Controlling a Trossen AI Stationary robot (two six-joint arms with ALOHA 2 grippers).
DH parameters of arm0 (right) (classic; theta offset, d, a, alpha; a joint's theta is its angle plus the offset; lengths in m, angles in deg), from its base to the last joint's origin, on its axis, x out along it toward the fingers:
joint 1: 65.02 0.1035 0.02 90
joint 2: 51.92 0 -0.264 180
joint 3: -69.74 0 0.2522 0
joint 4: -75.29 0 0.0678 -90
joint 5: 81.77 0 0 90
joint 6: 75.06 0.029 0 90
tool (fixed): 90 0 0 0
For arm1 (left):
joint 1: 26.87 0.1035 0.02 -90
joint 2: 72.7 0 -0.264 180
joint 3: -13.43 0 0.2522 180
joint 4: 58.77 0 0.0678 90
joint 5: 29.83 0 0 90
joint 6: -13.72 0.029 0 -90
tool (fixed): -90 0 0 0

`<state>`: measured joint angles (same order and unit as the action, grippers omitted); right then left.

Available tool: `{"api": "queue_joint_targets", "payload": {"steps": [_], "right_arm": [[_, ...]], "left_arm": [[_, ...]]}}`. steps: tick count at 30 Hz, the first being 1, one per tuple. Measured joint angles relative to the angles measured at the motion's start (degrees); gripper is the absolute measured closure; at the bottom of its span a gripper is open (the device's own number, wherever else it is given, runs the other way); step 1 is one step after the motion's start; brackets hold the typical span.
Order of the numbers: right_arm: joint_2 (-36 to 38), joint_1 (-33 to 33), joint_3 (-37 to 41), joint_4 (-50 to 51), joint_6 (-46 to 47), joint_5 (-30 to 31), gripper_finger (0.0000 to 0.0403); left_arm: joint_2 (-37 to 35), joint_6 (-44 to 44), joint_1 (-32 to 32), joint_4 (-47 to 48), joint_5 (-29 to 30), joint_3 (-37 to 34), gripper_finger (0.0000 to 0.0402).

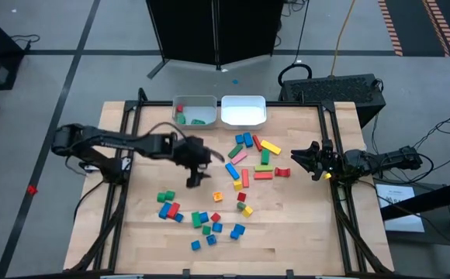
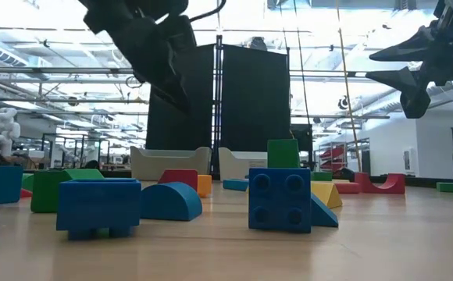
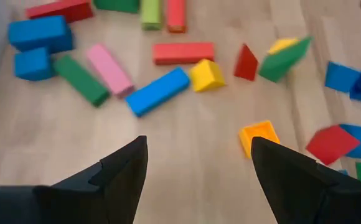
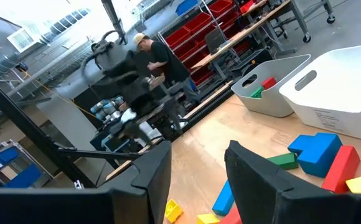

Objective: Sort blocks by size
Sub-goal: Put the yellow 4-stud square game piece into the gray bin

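Blue blocks (image 2: 280, 200) are lying nearest, unsorted. I am hovering my left hand (image 3: 196, 168) wide and empty over an orange cube (image 3: 259, 135), lining up a pick. My right hand (image 1: 312, 160) is waiting open at the worktop (image 1: 302, 225) edge.

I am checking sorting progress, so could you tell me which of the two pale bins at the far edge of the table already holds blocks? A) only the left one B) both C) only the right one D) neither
A: in the high view the left bin holds green and red blocks, while the right bin shows only its bare white floor.
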<state>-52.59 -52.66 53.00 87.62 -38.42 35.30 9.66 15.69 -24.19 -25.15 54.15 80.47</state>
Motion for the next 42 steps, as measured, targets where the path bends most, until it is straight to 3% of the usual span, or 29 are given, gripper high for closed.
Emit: {"api": "queue_joint_targets", "payload": {"steps": [11,42], "right_arm": [[0.0,0.0,0.0,1.1,1.6,0.0,0.0259],[0.0,0.0,0.0,3.7,3.4,-0.4,0.0259]], "left_arm": [[10.0,-6.2,-9.4,-10.0,3.8,0.0,0.0119],[18.7,-12.8,-14.9,-16.9,11.2,-0.6,0.0119]]}}
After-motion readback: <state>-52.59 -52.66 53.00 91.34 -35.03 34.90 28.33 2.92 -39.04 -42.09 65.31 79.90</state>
